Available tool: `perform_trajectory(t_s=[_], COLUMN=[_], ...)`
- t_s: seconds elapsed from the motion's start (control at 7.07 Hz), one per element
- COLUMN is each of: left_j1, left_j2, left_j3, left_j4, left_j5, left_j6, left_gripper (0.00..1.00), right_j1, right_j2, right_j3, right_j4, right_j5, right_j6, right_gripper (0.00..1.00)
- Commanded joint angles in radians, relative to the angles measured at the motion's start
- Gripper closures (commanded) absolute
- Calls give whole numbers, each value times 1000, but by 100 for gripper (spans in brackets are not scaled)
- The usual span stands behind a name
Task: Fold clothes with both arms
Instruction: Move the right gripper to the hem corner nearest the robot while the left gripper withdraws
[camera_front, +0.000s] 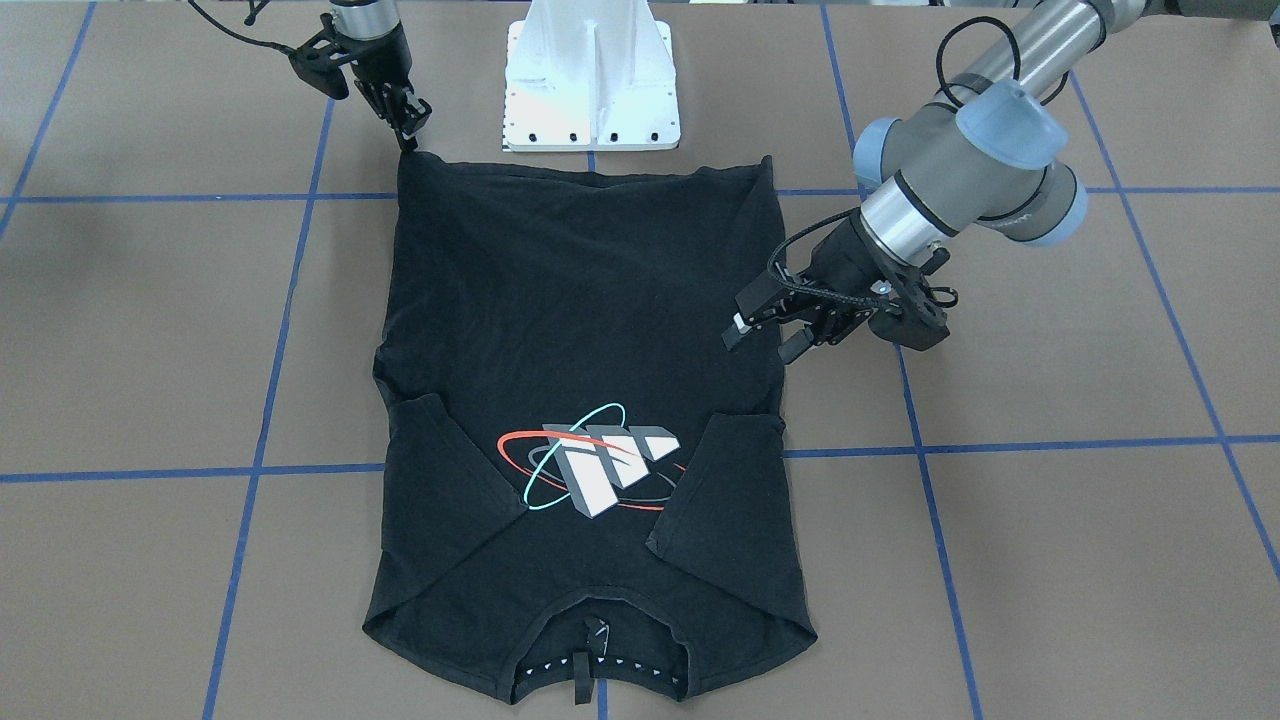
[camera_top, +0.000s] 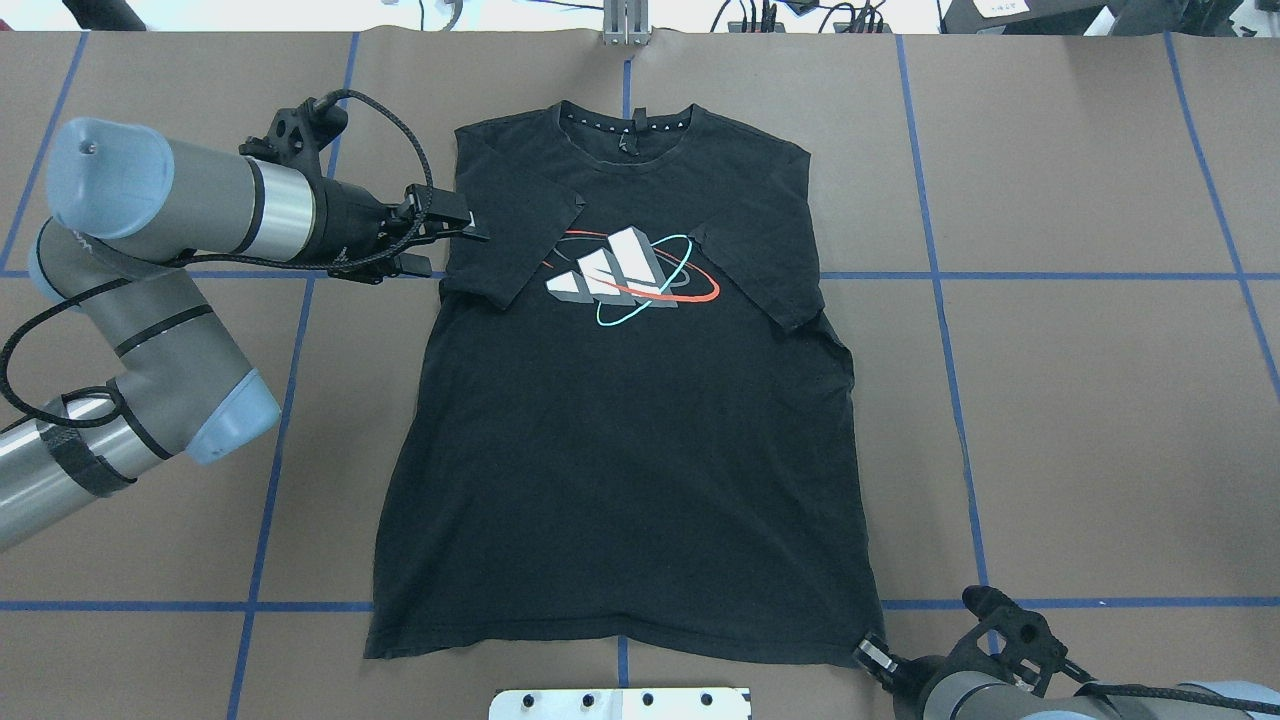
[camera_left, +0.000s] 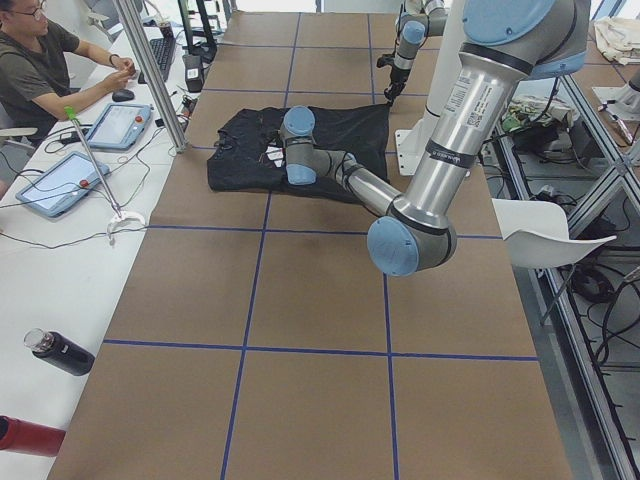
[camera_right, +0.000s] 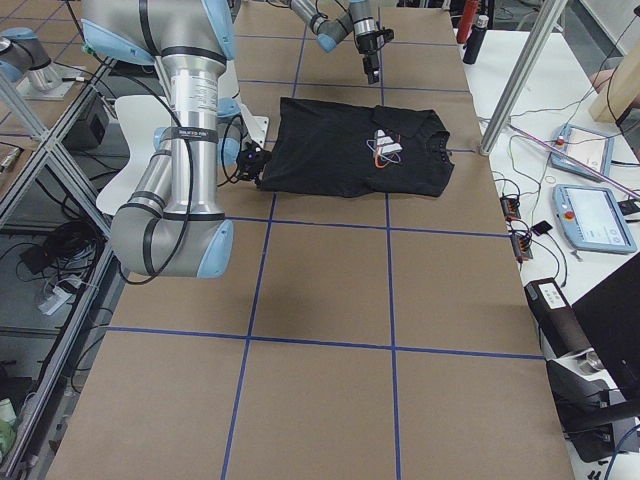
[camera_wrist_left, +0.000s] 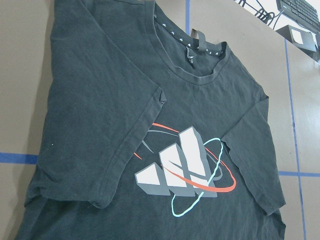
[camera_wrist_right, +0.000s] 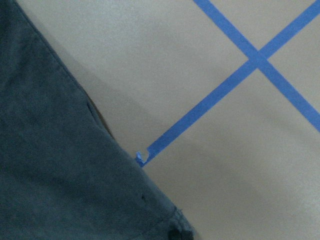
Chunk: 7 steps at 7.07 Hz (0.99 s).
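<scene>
- Jaws of the left gripper stand spread apart and hold nothing.
- We see this gripper slanting down above the table, just beside the side edge of the T-shirt, on the robot's left and close to the folded sleeve.
- Jaws of the right gripper are pressed together. Its tip points down at the hem corner on the robot's right, and it seems to touch the cloth there.
- In the right wrist view we see only this edge of black cloth, the brown surface and the blue tape.
- Our black T-shirt lies flat on the brown tabletop, in the middle, with the print side up.
- Its collar points away from the robot, and the hem lies near the white pedestal base.
- Both of the 2 sleeves are folded inward over the chest.
- Between the sleeves we see the graphic, white-grey blocks with 1 red ring and 1 teal ring around them.
- Blue tape lines cross the tabletop as a grid and pass under the shirt.
</scene>
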Motion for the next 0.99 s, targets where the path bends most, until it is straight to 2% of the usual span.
perform_trajectory(t_s=[0.0, 0.14, 0.28, 0.42, 0.71, 0.85], left_j1=[74, 155, 261, 364, 673, 742], left_j2=[119, 173, 275, 372, 426, 431], left_j3=[-218, -340, -466, -545, -559, -555], left_j4=[232, 403, 494, 498, 545, 571], left_j5=[139, 257, 360, 405, 637, 667], left_j6=[-65, -65, -71, -177, -378, -393], left_gripper=[5, 5, 5, 5, 11, 13], right_j1=[1, 1, 1, 1, 1, 1], right_j2=[-82, -94, -99, -99, -99, -99], right_j3=[83, 94, 94, 94, 93, 91], right_j4=[12, 32, 48, 48, 49, 49], right_j5=[29, 43, 45, 45, 45, 45], right_j6=[-31, -34, -34, -34, -34, -34], right_gripper=[100, 100, 100, 100, 100, 100])
